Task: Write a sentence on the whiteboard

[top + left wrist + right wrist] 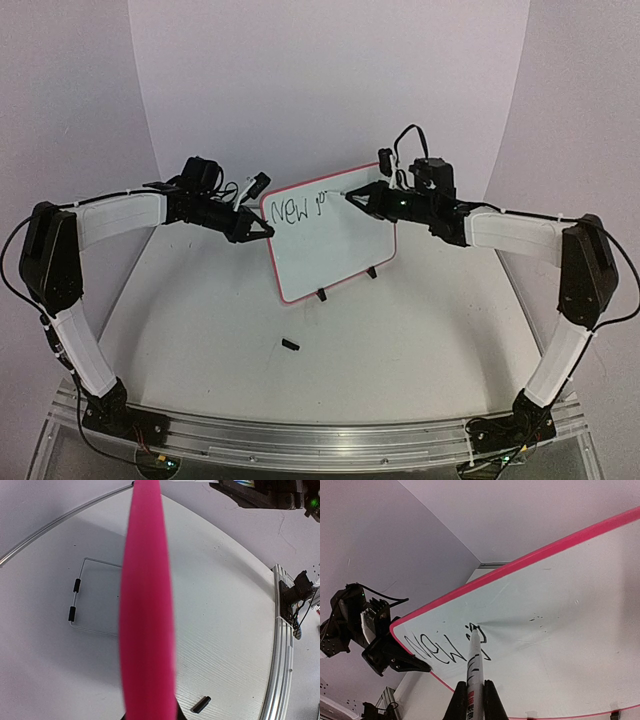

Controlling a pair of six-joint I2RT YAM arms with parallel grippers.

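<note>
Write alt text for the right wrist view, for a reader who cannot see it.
The right gripper pinches a slim black-and-white marker pen, its tip pressed to a white rectangular whiteboard with a pink-red frame, beside uneven black handwritten letters. At lower left, the black left gripper grips the board's edge.

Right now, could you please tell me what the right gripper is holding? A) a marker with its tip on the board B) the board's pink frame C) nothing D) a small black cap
A: the right wrist view shows the right gripper shut on the marker, whose tip meets the whiteboard.
</note>
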